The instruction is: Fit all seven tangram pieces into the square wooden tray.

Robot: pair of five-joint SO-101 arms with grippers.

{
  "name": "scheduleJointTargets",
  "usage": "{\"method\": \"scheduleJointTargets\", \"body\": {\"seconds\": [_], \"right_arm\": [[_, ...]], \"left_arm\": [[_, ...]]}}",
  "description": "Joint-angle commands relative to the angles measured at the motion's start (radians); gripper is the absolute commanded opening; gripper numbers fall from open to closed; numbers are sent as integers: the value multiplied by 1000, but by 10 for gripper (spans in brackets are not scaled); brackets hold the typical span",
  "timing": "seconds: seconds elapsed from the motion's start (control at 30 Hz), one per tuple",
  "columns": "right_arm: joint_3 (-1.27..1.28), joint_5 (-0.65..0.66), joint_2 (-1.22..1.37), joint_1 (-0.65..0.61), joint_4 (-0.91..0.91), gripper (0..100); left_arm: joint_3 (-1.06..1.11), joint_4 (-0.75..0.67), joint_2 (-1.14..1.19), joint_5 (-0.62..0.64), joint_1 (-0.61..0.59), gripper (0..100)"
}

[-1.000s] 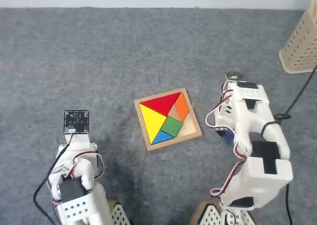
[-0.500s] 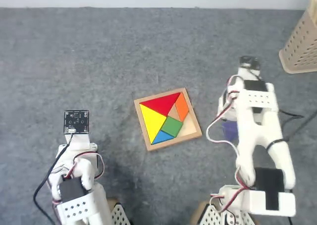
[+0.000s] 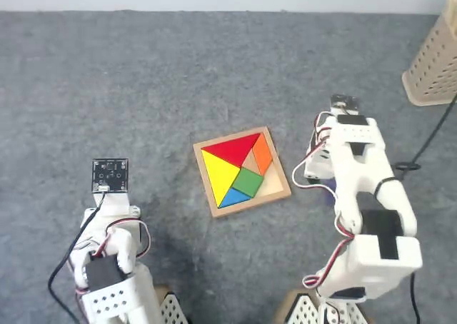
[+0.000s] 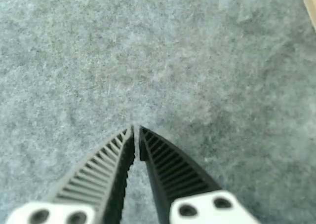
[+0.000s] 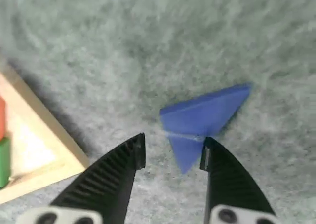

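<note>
Only the right arm [image 3: 360, 174] has moved, drawing back nearer; the left tool [image 4: 136, 130] rests closed over bare bench [image 4: 222, 61]. Mid-bench the tray [image 3: 214, 208] has a gap at its near-right side. Right of it the right tool [image 5: 173, 139] gapes over the blue triangle [image 5: 202, 115] lying on the bench, so the next move is probably to lower and pinch it.

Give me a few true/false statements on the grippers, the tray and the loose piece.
1. The left gripper is shut over bare carpet. True.
2. The dark blue triangle lies inside the tray. False: it lies on the carpet beside the tray.
3. The right gripper is open, right by the dark blue triangle. True.
4. The tray is full. False: bare wood shows next to the green piece.
</note>
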Motion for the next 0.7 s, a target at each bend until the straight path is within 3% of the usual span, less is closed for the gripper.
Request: {"method": "scheduleJointTargets", "body": {"seconds": [0.0,0.53,0.67], "right_arm": [[0,-12,65,56,-19,191],[-69,-5,-31,79,10,188],[-120,-130,-101,56,41,188]], "left_arm": [[-7,8,-14,-5,-3,13],[-7,8,-14,-5,-3,13],[-7,8,-14,-5,-3,13]]}}
